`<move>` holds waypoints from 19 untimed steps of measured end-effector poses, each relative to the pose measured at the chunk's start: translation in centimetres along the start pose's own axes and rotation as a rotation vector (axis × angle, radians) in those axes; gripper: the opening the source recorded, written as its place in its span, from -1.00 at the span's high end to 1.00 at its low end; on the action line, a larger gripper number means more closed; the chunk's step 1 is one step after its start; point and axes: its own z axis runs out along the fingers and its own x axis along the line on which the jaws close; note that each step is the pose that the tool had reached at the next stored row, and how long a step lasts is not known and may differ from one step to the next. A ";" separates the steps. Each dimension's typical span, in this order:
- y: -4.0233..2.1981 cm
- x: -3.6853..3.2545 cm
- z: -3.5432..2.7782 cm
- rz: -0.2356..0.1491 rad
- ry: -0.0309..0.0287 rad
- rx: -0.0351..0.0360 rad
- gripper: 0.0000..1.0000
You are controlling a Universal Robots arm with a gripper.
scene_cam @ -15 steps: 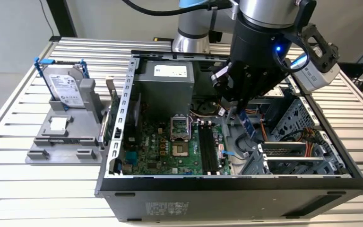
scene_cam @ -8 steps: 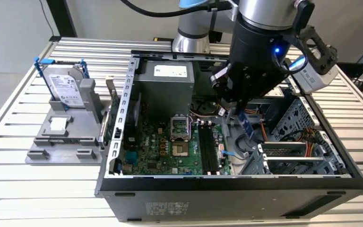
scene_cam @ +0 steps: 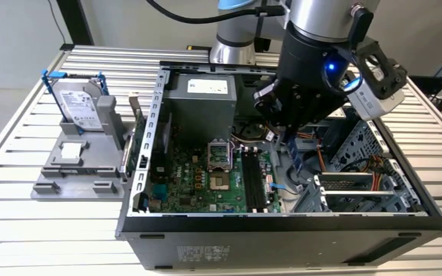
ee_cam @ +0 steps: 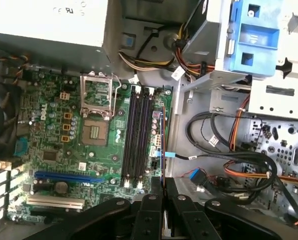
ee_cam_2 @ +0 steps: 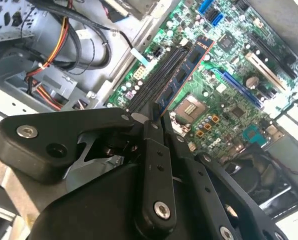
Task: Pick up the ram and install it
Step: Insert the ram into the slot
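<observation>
Counts: one table, one case, one arm, one board, one drive, one gripper, one ram.

- One slatted silver metal table (scene_cam: 21, 230) is noted, carrying everything.
- One black and grey desktop computer case (scene_cam: 282, 223) is laid on its side with the cover off.
- One silver and grey robot arm (scene_cam: 321, 23) is seen above the case.
- One green motherboard (scene_cam: 198, 184) is mounted on the case floor. A bank of long black memory slots (ee_cam: 138, 135) is seen on it, but their number is not resolved.
- One silver hard drive in a blue frame (scene_cam: 79, 106) is stood upright on a grey plastic fixture (scene_cam: 75, 172), at the exterior view's left, well apart from the case.
- One black two-finger gripper (scene_cam: 289, 135) is held inside the case, over the board.
- One thin, flat, dark blue-green ram stick with black chips (ee_cam_2: 184, 75) is recorded.

Ram orientation: it is held on edge, and its long axis is parallel to the slots in both wrist views. A copper-coloured edge is seen in the second wrist view.

Ram versus gripper: the fingers (ee_cam_2: 153, 150) are clamped onto the ram. It emerges from between the fingertips and runs away from them. It is held above the board, by the slot bank. It is not seated, and which slot it is over cannot be told.
</observation>
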 end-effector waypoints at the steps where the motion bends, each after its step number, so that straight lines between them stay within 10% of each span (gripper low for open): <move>1: 0.00 0.00 0.03 0.012 0.0074 0.0002 1.00; 8: 0.00 0.01 0.09 0.065 0.0835 -0.0017 1.00; 19: 0.00 0.02 0.29 0.067 0.0843 -0.0017 1.00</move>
